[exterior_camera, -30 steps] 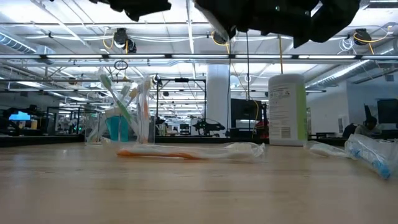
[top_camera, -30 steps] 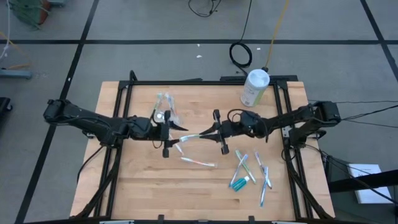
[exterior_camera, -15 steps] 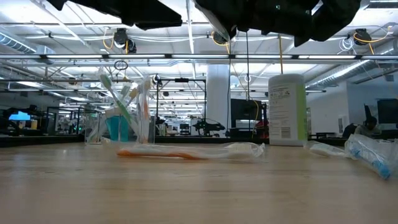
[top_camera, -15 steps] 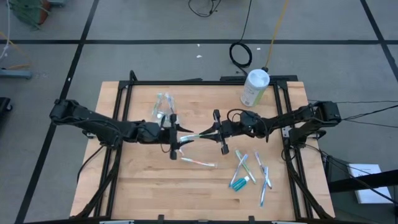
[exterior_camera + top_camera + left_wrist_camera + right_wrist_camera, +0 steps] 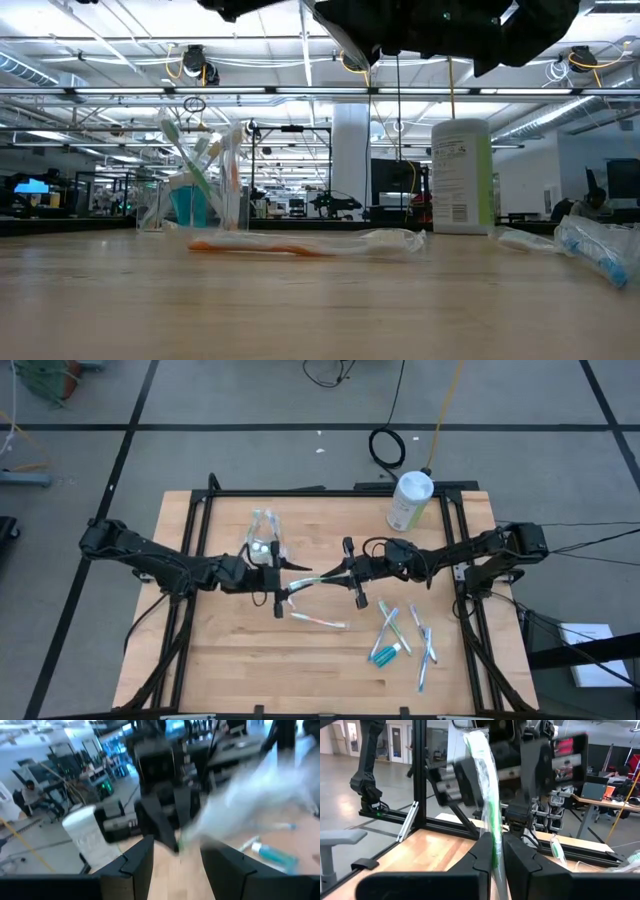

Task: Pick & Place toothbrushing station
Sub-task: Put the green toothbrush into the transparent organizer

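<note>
Mid-table, right pincer (image 5: 340,572) clamps a wrapped toothbrush (image 5: 308,580) facing open left pincer (image 5: 278,573).

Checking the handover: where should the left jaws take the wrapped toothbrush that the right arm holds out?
On the free end of the toothbrush, coming from the left arm's side. The right gripper pinches its other end, and the brush sticks out level toward the open left gripper, so that tip is clear to grip.

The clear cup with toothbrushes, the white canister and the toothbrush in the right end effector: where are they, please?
clear cup (image 5: 190,205): low view, its wall.
white canister (image 5: 410,500): high view, its lid and side.
wrapped toothbrush (image 5: 487,820): right wrist view, its middle above the fingers.
</note>
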Motion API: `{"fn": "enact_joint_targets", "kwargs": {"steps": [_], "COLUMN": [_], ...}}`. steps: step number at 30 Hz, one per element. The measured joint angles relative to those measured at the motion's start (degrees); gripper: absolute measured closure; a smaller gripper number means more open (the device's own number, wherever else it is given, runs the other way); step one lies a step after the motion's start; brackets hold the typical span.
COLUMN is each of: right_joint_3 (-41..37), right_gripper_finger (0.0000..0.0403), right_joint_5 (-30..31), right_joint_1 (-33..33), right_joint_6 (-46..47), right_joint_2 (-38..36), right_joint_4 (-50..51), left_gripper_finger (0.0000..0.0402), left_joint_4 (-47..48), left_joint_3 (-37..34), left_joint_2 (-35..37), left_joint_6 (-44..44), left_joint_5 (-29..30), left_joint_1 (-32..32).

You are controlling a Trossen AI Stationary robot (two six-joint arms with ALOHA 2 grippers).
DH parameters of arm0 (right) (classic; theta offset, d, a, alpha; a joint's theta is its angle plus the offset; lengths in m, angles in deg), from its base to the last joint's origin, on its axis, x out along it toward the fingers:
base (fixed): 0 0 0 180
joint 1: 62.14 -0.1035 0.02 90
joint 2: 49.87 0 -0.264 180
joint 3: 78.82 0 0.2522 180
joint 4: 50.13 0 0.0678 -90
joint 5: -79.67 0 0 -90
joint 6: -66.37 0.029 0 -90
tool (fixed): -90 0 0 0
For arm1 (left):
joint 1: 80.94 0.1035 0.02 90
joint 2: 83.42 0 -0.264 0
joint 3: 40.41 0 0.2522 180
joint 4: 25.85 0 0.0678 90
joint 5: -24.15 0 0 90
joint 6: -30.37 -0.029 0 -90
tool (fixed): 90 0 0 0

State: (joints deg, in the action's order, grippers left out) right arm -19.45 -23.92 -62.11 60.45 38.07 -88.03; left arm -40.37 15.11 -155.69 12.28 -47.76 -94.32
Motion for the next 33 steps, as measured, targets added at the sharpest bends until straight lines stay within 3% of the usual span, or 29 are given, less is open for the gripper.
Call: {"fn": "enact_joint_targets", "kwargs": {"steps": [6, 16, 19, 22, 25, 28, 33], "right_joint_3": [0.00, 0.00, 0.00, 0.00, 0.00, 0.00, 0.00], "right_gripper_finger": [0.0382, 0.0339, 0.0322, 0.0302, 0.0281, 0.0263, 0.0247], "right_joint_5": [0.07, 5.01, 8.01, 12.68, 15.58, 15.80, 15.30], "right_joint_1": [0.00, 0.00, 0.00, 0.00, 0.02, 0.04, 0.04], "right_joint_6": [-0.22, -0.94, -2.12, -3.81, -3.84, -3.94, -3.97], "right_joint_2": [0.00, -0.01, -0.02, -0.02, -0.13, -0.35, -0.32], "right_joint_4": [-0.17, 1.95, 4.96, 7.27, 8.95, 10.52, 13.31], "left_gripper_finger": [0.0249, 0.0373, 0.0391, 0.0382, 0.0380, 0.0392, 0.0383], "left_joint_4": [-1.11, 1.04, 1.95, 2.99, 5.89, 10.07, 23.30], "left_joint_3": [0.00, 0.00, 0.00, 0.00, 0.00, -0.04, 2.51], "left_joint_2": [0.04, 0.04, 0.04, 0.05, 0.08, 2.96, 10.72], "left_joint_6": [-1.11, -0.29, 1.33, 4.34, 8.33, 8.33, 14.05], "left_joint_5": [-0.04, -0.02, 0.92, 5.58, 14.83, 23.45, 30.75], "left_joint_1": [-0.01, 0.01, 0.00, -0.37, -1.19, -3.33, -8.68]}}
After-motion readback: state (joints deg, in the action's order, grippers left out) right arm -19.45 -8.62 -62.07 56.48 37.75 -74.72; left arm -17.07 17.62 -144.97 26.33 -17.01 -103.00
